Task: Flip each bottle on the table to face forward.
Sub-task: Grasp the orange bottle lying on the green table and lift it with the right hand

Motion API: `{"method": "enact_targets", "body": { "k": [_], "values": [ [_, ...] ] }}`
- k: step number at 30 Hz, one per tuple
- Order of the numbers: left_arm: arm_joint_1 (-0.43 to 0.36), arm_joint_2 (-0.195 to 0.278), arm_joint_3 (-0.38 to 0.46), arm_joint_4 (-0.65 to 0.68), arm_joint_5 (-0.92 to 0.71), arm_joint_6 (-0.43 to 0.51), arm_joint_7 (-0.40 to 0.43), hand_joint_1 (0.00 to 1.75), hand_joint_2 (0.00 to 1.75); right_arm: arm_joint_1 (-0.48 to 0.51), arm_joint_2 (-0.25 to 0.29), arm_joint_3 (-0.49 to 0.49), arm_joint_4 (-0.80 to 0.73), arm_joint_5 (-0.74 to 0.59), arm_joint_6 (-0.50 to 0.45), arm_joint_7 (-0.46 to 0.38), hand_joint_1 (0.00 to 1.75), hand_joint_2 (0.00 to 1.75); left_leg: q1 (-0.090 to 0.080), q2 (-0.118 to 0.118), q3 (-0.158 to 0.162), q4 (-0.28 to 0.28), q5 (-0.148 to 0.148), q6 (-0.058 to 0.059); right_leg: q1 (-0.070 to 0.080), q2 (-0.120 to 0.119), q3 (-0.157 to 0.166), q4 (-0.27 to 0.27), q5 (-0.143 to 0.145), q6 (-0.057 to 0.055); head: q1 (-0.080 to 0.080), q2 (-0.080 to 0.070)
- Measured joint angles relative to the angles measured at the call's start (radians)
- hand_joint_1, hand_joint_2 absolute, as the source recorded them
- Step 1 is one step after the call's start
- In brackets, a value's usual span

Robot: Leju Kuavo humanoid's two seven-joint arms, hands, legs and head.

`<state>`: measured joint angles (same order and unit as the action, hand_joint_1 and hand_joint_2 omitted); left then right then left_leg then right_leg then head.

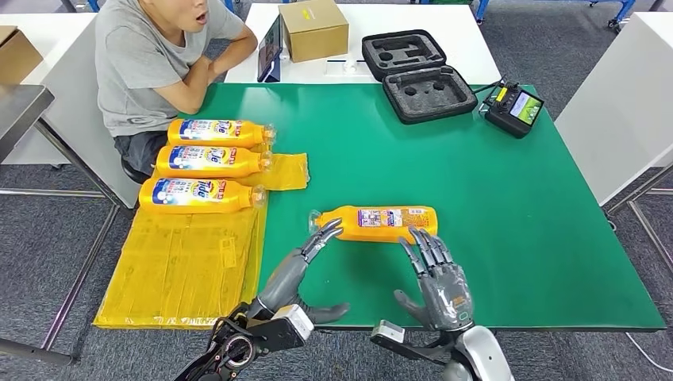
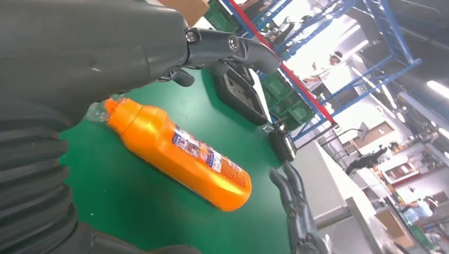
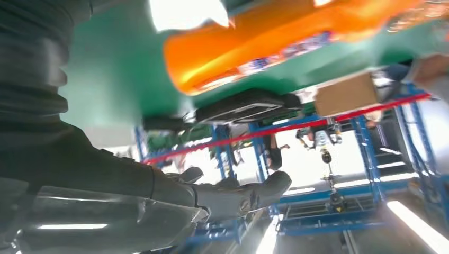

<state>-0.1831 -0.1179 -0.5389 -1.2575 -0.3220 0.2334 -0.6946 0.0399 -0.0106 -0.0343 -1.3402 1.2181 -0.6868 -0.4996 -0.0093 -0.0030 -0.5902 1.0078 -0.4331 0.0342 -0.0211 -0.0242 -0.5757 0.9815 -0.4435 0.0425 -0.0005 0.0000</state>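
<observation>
While an orange bottle (image 1: 381,223) lies on its side near the front edge of the green counter (image 1: 516,206), back label up and cap toward the left edge, the left hand (image 1: 298,266) reaches toward its cap end with fingers spread, holding nothing. Right hand (image 1: 440,282) sits just beside the bottle's base, fingers apart, empty. Three more bottles (image 1: 208,163) lie on yellow sheeting (image 1: 182,270) at the left edge.

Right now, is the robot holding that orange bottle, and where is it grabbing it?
Nothing is held. Both the left hand and right hand are open beside the lone orange bottle lying on the green table.
</observation>
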Motion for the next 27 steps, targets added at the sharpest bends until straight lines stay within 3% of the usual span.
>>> {"method": "enact_targets", "body": {
  "k": [12, 20, 27],
  "values": [
    [-0.013, -0.004, -0.001, 0.020, 0.015, 0.006, -0.003, 0.00, 1.75, -0.077, -0.055, -0.016, 0.033, 0.072, -0.004, 0.045, 0.00, 1.75, 0.000, 0.001, 0.000, 0.000, 0.000, 0.000, 0.000, 0.001, 0.000, 0.000, 0.000, 0.000, 0.000, 0.000],
    [-0.013, -0.006, 0.002, 0.011, 0.026, 0.119, -0.006, 0.00, 1.75, -0.161, -0.087, -0.016, 0.156, 0.051, -0.004, 0.080, 0.00, 1.75, 0.000, 0.001, 0.000, 0.000, 0.000, 0.000, 0.000, 0.001, 0.000, 0.000, 0.001, -0.001, 0.000, 0.000],
    [-0.013, -0.008, 0.005, 0.006, 0.035, 0.129, -0.006, 0.00, 1.75, -0.197, -0.100, -0.016, 0.217, 0.050, -0.004, 0.080, 0.00, 1.75, 0.000, 0.001, 0.000, 0.000, 0.000, 0.000, 0.000, 0.001, 0.000, 0.000, 0.002, -0.001, 0.000, 0.000]
  ]
}}
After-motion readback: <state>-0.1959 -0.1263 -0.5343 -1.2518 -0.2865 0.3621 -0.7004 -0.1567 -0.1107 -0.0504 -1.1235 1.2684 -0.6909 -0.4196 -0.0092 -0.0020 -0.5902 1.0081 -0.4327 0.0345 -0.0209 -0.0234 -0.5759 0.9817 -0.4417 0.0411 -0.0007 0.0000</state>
